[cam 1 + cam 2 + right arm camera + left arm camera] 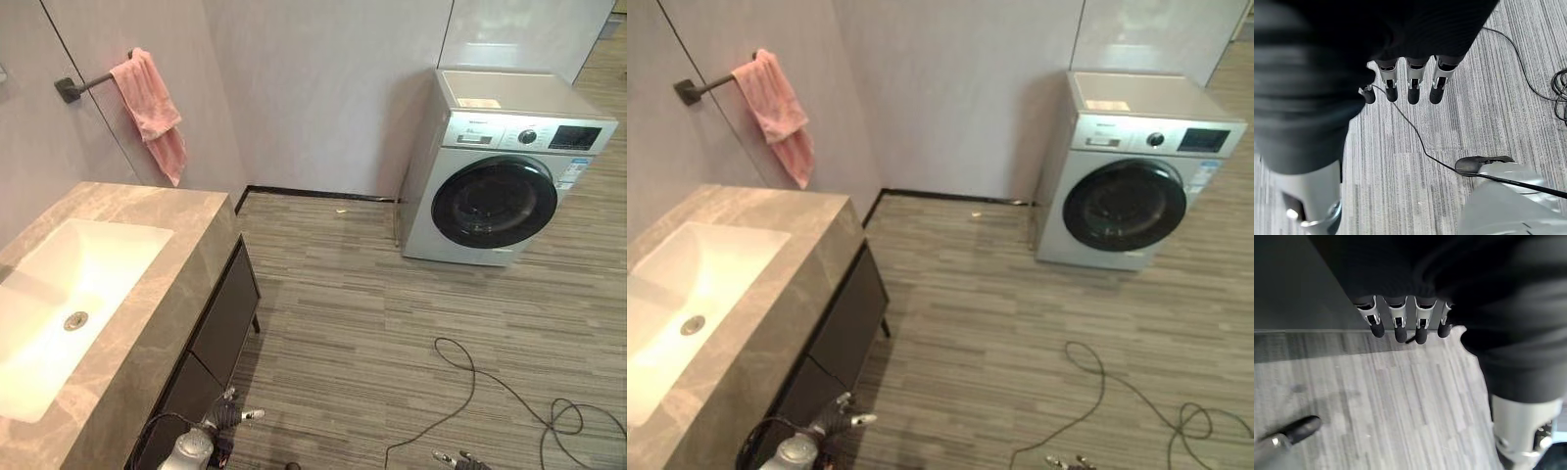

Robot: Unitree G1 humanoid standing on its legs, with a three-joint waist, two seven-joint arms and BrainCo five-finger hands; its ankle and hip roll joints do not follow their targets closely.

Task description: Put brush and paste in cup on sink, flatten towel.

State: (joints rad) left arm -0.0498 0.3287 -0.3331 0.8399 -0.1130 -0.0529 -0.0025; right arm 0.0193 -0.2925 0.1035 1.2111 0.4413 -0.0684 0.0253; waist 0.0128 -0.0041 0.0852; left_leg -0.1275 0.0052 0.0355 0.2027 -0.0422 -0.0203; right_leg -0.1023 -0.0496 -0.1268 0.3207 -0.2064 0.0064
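On the wall rail – pink towel [150,110] hanging bunched | left hand [1396,318] dangling by vanity [211,323], fingers relaxed, empty | right hand [1410,81] – hanging over floor, fingers relaxed, empty

Walls [323,88]: pale grey panels with thin vertical seams, meeting at a corner behind the vanity. Dark skirting [313,193] runs along the base of the far wall. Floor [362,323]: grey striped planks. Left side: stone-topped vanity [186,264] with a white rectangular basin [108,264] set in, drain [75,320] at its middle; dark cabinet fronts [227,313] below. A dark rail [78,88] is fixed on the left wall above the vanity's far edge. A silver front-loading washer [500,166] stands against the far wall, door shut. Lighting even.
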